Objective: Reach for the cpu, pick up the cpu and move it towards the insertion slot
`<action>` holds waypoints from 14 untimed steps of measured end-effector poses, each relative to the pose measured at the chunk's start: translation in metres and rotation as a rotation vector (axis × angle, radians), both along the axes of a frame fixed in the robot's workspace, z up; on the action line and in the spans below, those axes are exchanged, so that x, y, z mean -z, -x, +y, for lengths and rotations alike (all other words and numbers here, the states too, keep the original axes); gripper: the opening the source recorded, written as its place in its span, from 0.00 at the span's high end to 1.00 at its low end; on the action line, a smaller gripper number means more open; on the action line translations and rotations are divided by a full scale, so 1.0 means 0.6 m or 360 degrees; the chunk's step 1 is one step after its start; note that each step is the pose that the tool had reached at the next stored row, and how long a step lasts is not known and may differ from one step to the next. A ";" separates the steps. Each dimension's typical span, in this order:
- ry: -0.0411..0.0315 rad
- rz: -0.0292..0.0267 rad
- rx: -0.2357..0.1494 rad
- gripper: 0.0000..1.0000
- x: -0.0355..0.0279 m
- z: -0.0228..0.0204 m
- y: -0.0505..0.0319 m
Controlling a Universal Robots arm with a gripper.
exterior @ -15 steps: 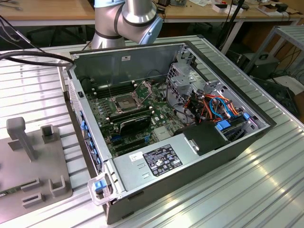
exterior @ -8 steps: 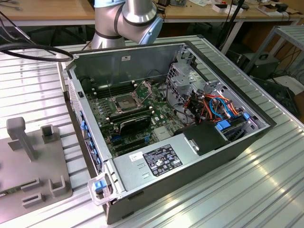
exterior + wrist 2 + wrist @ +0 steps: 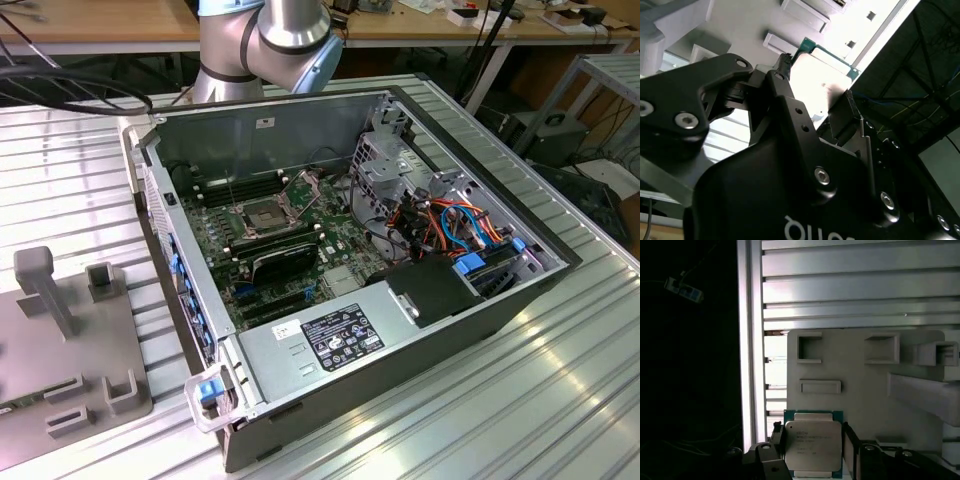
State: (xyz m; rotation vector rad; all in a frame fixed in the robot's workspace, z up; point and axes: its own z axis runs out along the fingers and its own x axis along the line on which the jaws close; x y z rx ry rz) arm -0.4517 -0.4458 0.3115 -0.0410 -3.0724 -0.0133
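The cpu [image 3: 813, 444], a small square chip with a pale metal face and green edge, sits between the two black fingers of my gripper [image 3: 813, 437], which is shut on it. In the second wrist view the cpu [image 3: 826, 75] shows bright between the fingertips [image 3: 785, 64]. It hangs above the grey fixture plate [image 3: 850, 380]. In the exterior view the insertion slot [image 3: 262, 216] lies on the motherboard inside the open computer case [image 3: 480, 310], with its metal retention plate [image 3: 306, 186] hinged up. The arm's silver joint [image 3: 290, 30] rises behind the case.
The grey fixture plate [image 3: 60, 350], carrying raised holders and a post [image 3: 45, 285], lies at the exterior view's left on the ribbed aluminium table [image 3: 560, 400]. A black card [image 3: 285, 258], a drive cage [image 3: 395, 165] and coloured cables [image 3: 445, 225] crowd the case near the slot.
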 end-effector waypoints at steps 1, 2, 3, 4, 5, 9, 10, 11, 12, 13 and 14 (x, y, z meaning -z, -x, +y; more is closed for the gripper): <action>0.0000 0.00015 0.0000 0.45 -0.003 0.0000 0.000; 0.0000 0.00036 0.0000 0.45 -0.006 0.0000 0.000; 0.0000 0.00054 0.0000 0.45 -0.008 0.0000 0.000; 0.0000 0.00078 0.0000 0.45 -0.012 0.0000 0.000; 0.0000 0.00092 0.0000 0.45 -0.014 0.0000 0.000; 0.0000 0.00176 0.0000 0.45 -0.024 0.0000 -0.001; 0.0000 0.00201 0.0000 0.45 -0.028 0.0000 -0.001; 0.0000 0.00217 0.0000 0.45 -0.034 0.0000 -0.001; 0.0000 0.00235 0.0000 0.45 -0.037 0.0000 -0.001; -0.0001 0.00242 0.0000 0.45 -0.039 0.0000 -0.001; -0.0001 0.00257 0.0000 0.45 -0.041 0.0000 -0.001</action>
